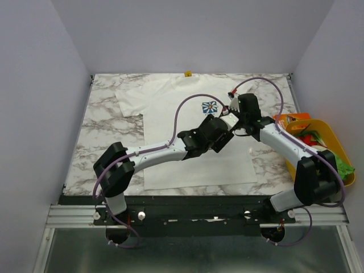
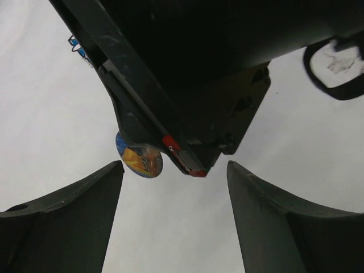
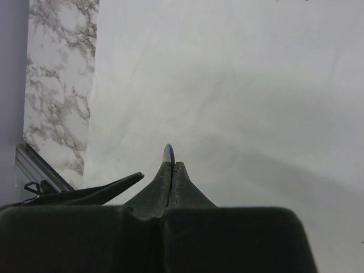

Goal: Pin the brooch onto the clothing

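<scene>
The white T-shirt (image 1: 170,153) lies flat on the marble table, its blue-and-white flower print (image 1: 210,106) on the chest. My right gripper (image 3: 172,165) is shut on the brooch (image 3: 169,152), seen edge-on well above the shirt (image 3: 256,85). In the left wrist view the brooch (image 2: 139,160) shows a blue rim and an orange centre, held at the right gripper's tip. My left gripper (image 2: 175,176) is open and empty, its fingers (image 2: 85,210) either side of the right gripper's tip. Both grippers (image 1: 224,126) meet near the print; the brooch is hidden in the top view.
A yellow bin (image 1: 335,142) with orange and green items stands at the table's right edge. The yellow neck label (image 1: 187,73) marks the shirt's far edge. Bare marble (image 3: 57,85) shows beside the shirt. Grey walls enclose the table.
</scene>
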Robot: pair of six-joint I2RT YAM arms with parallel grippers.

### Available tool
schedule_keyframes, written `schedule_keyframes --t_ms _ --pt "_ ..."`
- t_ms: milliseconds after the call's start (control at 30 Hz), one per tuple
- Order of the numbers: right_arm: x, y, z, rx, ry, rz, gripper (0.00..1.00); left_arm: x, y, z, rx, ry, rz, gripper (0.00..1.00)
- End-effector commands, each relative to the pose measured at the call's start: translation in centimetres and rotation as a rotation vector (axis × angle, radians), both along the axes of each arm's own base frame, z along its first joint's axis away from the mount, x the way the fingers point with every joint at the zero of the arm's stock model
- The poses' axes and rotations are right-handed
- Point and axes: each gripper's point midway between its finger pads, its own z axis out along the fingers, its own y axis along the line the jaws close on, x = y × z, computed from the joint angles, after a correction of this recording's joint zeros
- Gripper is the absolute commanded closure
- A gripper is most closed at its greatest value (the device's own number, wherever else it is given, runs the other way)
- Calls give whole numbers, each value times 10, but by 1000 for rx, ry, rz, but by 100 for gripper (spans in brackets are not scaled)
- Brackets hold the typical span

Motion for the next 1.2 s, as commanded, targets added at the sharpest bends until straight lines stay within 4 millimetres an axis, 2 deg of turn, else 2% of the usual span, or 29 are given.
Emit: schedule_keyframes --t_ms 0,100,167,267,400,433,500,533,633,700,767,800,867,900,933,967,1000,1033,1067,1100,1167 --pt "-8 4 21 40 -13 15 100 19 7 6 40 -93 99 19" --pt "-9 5 21 44 -8 19 100 24 11 0 68 -104 126 25" --pt "-11 6 21 53 -3 27 100 27 15 -1 82 -117 153 33" --pt "-14 7 19 59 8 37 99 28 12 2 58 -130 153 38" --pt "-14 6 13 48 20 31 100 29 8 10 27 -140 146 64" --pt "-14 6 12 48 24 30 99 30 8 10 32 -143 145 77" --pt "-14 5 10 45 26 28 99 29 8 11 33 -140 139 89" --pt "-13 5 10 44 25 25 99 28 7 12 26 -139 136 100" --pt "-11 6 12 45 7 26 92 25 11 14 15 -135 139 100" --pt "-6 6 20 49 -30 27 84 25 20 17 -2 -137 150 100" --pt "-4 6 27 50 -57 26 61 23 24 20 -35 -116 147 100" --pt "-2 4 33 45 -86 19 55 26 37 24 -56 -113 164 100" --pt "1 1 44 44 -120 6 42 24 43 29 -121 -78 149 100" --pt "2 -1 54 45 -155 7 39 20 53 39 -165 -75 145 100" --pt "3 -3 59 43 -175 4 36 26 64 44 -194 -70 159 100" --pt "4 -5 66 45 -198 -1 30 21 64 48 -235 -45 120 100" --pt "4 -5 71 45 -225 15 29 16 73 61 -293 -42 114 100" --pt "1 -5 82 57 -264 32 28 22 86 68 -324 -41 133 100" --pt "0 -3 90 68 -298 50 27 14 84 74 -367 -12 75 100" --pt "-7 4 96 89 -332 121 27 8 93 89 -418 -14 70 100" --pt "-16 10 114 129 -412 186 27 8 107 102 -471 -11 59 100"
